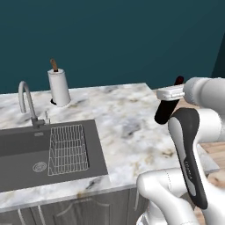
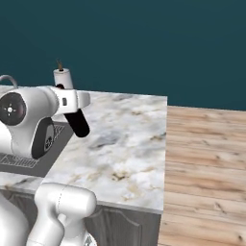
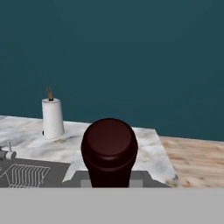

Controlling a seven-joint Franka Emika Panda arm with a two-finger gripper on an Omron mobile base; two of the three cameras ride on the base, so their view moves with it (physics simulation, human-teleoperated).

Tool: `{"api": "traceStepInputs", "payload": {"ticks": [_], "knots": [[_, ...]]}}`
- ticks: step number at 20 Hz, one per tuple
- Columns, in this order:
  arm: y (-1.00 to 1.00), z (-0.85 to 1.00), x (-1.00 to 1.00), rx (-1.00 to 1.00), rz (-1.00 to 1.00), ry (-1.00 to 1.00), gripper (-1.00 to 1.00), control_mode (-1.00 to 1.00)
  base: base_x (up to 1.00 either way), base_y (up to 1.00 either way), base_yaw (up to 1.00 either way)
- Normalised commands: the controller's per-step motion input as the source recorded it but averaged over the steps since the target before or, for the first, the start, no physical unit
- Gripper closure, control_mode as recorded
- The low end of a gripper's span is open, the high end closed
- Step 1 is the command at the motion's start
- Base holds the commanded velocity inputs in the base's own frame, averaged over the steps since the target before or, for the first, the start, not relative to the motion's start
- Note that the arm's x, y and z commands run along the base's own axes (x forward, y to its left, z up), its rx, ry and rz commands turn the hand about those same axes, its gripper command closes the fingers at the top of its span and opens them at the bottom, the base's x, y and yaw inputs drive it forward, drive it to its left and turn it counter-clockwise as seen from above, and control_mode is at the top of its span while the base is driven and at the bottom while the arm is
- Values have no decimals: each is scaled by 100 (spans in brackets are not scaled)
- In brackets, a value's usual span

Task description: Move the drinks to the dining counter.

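One of the drinks, a slim dark bottle, hangs tilted in the air, with my gripper shut on it near its upper part. Its narrow neck pokes up past the hand. It is above the dining counter, a white marble-look top, to the right of the sink. The hand view looks along the bottle, whose round dark end covers the middle, with the counter beyond it.
A dark sink with a wire rack and a curved faucet takes up the counter's left. A paper-towel roll stands at the back. Wooden floor lies past the counter's right edge.
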Motion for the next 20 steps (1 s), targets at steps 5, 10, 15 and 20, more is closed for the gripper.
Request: {"api": "traceStepInputs", "payload": {"ticks": [5,10,15,20], "knots": [[0,-18,38,0,2,0,100,-100,0,0,0],[0,-27,43,0,3,-3,100,-100,0,0,0],[0,-21,50,0,1,-1,100,-100,0,0,0],[-2,-11,44,0,0,0,100,-100,0,0,0]]}}
